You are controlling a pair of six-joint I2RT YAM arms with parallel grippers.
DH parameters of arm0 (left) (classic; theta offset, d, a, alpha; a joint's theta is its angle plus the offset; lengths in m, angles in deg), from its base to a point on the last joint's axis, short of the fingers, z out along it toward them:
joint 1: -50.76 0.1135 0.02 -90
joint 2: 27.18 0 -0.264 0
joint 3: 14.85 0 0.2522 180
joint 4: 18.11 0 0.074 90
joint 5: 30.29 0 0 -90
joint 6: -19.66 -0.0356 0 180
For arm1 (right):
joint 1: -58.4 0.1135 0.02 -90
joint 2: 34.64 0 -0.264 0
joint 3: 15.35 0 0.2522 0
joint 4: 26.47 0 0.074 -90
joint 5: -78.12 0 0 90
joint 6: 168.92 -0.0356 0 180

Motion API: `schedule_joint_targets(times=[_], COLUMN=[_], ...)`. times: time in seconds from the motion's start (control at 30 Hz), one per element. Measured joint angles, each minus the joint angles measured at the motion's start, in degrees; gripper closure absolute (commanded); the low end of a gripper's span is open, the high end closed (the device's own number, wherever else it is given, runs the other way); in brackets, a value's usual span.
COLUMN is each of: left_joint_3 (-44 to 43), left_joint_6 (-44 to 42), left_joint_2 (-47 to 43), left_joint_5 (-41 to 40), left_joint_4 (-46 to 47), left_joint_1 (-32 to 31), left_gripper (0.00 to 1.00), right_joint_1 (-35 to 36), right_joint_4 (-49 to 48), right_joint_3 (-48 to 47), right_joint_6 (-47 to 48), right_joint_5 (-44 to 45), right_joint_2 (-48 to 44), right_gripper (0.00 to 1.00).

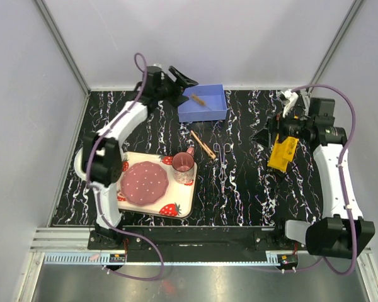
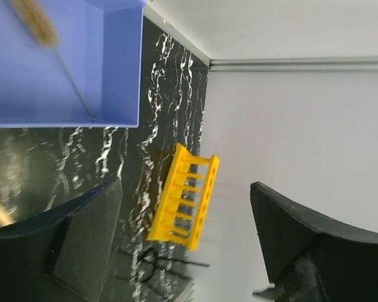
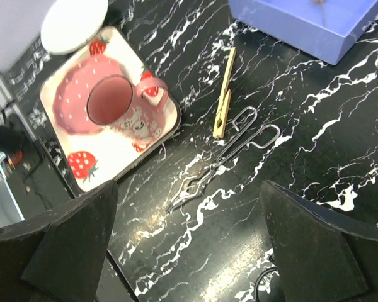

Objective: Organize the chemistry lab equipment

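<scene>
A wire bristle brush (image 1: 198, 99) lies in the blue bin (image 1: 217, 113); it also shows in the left wrist view (image 2: 34, 22). My left gripper (image 1: 183, 78) is open and empty, hovering at the bin's back left corner. A tan wooden clamp (image 1: 203, 145) and metal forceps (image 1: 223, 160) lie side by side mid-table, also in the right wrist view, clamp (image 3: 224, 94) and forceps (image 3: 230, 151). The yellow holed rack (image 1: 282, 153) lies at the right, partly under my right wrist. My right gripper (image 1: 266, 135) is open and empty above the table. Thin dark tubes cannot be made out.
A strawberry-print tray (image 1: 176, 211) with a pink plate (image 1: 143, 181) and pink cup (image 1: 184, 165) sits front left. A white bowl (image 3: 72, 22) lies beyond the tray in the right wrist view. Grey walls close the table's back and sides.
</scene>
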Motion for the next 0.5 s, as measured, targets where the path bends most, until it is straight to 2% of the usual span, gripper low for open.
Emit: schedule_joint_targets(times=[0.13,0.33,0.5], left_joint_3=[13.73,32.54,45.46], left_joint_6=[-12.28,-29.24,-37.57], left_joint_2=[-17.38,-43.12,-57.09], left_joint_5=[-0.57,-6.05,-7.61], left_joint_4=[0.63,-0.02,-0.92], left_joint_1=[2.82,5.75,9.99], left_gripper=[0.01,0.01,0.01], right_joint_1=[8.26,19.67,24.06], right_joint_4=[5.6,9.77,10.97], right_joint_3=[-4.07,-6.62,-8.22], right_joint_6=[5.4,8.7,9.68], right_joint_5=[7.06,15.8,21.94], right_joint_2=[2.56,8.48,13.84], right_gripper=[0.0,0.0,0.0])
